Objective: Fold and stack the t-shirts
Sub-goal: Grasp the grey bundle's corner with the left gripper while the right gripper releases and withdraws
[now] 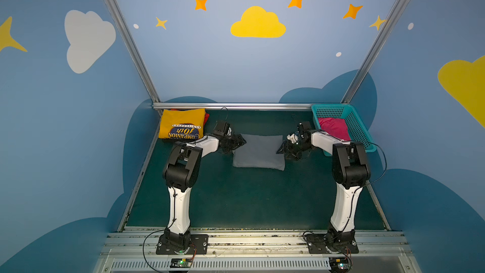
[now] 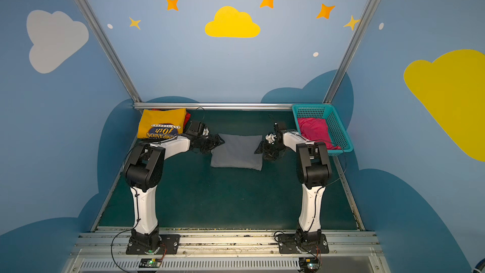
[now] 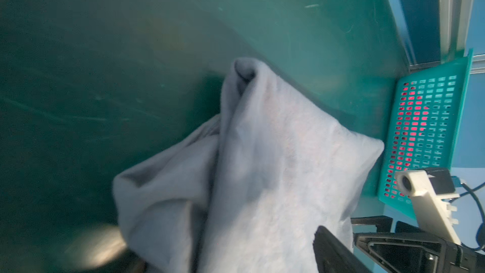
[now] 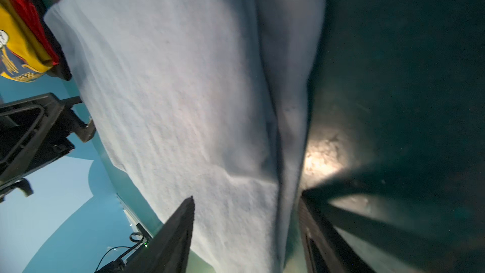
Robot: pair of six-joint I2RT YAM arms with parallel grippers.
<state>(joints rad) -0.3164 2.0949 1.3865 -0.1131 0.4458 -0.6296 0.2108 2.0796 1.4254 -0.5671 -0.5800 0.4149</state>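
Grey t-shirt: folded into a flat rectangle (image 1: 258, 153), it lies on the green desk (image 1: 249, 200) at the centre of both top views, directly between my two claws.
Left claw: my left claw (image 1: 241, 141) sits at the shirt's left edge, near its upper corner, and reaches in from the left of the frame.
Left claw state: the jaws are spread wide. In my left wrist view one finger (image 3: 333, 250) shows beside the bunched grey cloth. The other is hidden behind the folds, and I see nothing pinched.
Right claw: my right claw (image 1: 280, 150) sits at the shirt's right edge, about halfway along it, and points in from the right.
Right claw state: the jaws stand apart. In my right wrist view one finger (image 4: 178, 235) lies over the shirt's top face and the other is on the desk side. The folded edge runs loose between them.
Yellow t-shirt: it is folded with the print up (image 1: 183, 124) at the desk's upper left corner, lying on a red cloth (image 1: 207, 118), just beyond my left arm.
Pink t-shirt: it is crumpled (image 1: 332, 128) inside the teal basket (image 1: 358, 131) at the desk's upper right, just right of my right claw.
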